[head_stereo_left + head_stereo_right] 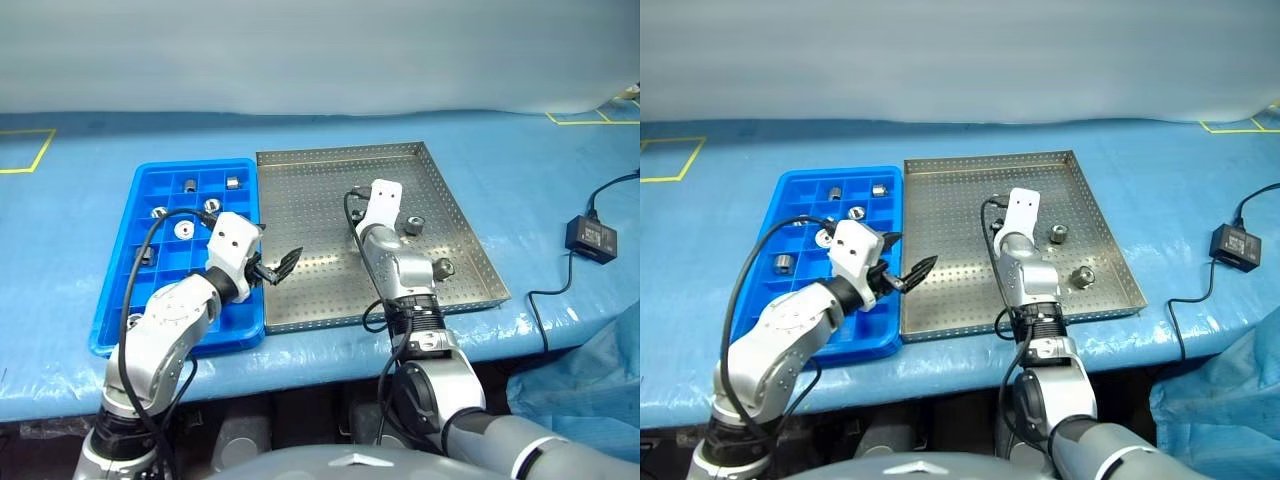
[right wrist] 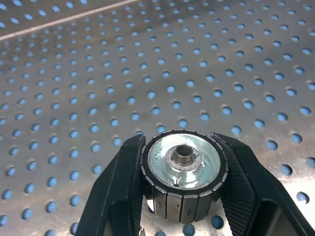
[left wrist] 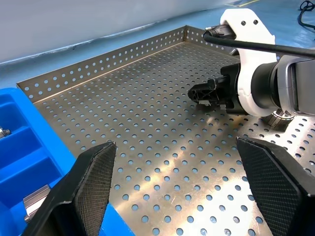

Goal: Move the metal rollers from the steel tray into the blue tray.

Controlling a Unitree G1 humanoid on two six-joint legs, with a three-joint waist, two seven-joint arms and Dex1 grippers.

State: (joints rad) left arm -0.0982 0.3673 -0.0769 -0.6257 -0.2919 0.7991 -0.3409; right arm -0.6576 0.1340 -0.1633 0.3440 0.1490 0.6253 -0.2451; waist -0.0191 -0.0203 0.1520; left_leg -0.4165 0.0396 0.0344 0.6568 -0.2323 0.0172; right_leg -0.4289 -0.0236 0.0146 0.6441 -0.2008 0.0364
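My right gripper is shut on a metal roller, one finger on each side, just above the steel tray's perforated floor. It is over the middle of the steel tray. Two more rollers lie on the tray to its right. The blue tray sits against the steel tray's left side, with several rollers in its compartments. My left gripper is open and holds nothing, hovering where the two trays meet.
Both trays rest on a light-blue table cover. A small black box with a cable lies to the right of the steel tray. Yellow tape marks sit at the far left and far right.
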